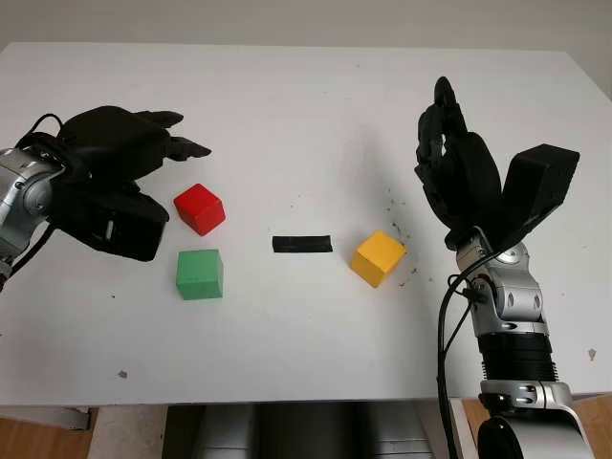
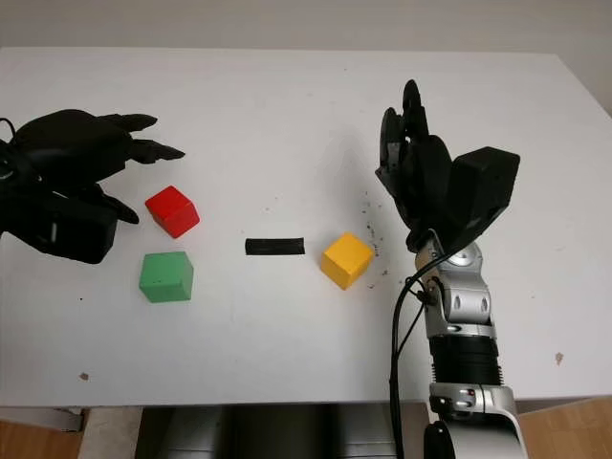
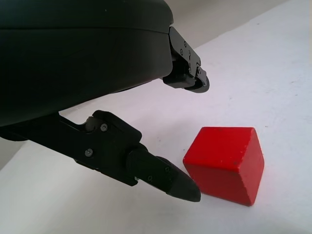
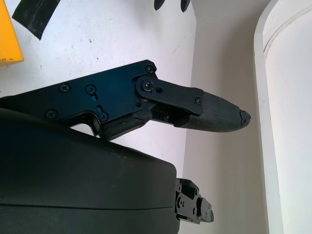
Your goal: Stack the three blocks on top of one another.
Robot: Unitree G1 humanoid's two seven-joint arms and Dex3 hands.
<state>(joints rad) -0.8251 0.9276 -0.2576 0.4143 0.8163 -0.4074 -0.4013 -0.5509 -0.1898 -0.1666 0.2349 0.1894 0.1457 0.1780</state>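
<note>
Three blocks sit apart on the white table (image 1: 306, 105). The red block (image 1: 199, 208) is left of centre, and the green block (image 1: 200, 274) lies just in front of it. The yellow block (image 1: 378, 257) stands right of centre. My left hand (image 1: 143, 153) hovers open just left of and above the red block (image 3: 225, 163), its fingertips (image 1: 196, 149) reaching past the block's far corner, holding nothing. My right hand (image 1: 449, 153) is raised open to the right of the yellow block (image 4: 9, 36), fingers pointing away from me.
A short strip of black tape (image 1: 302, 244) lies on the table between the green and yellow blocks. Small dark specks mark the table near the yellow block. The table's front edge (image 1: 287, 397) runs near the picture's bottom.
</note>
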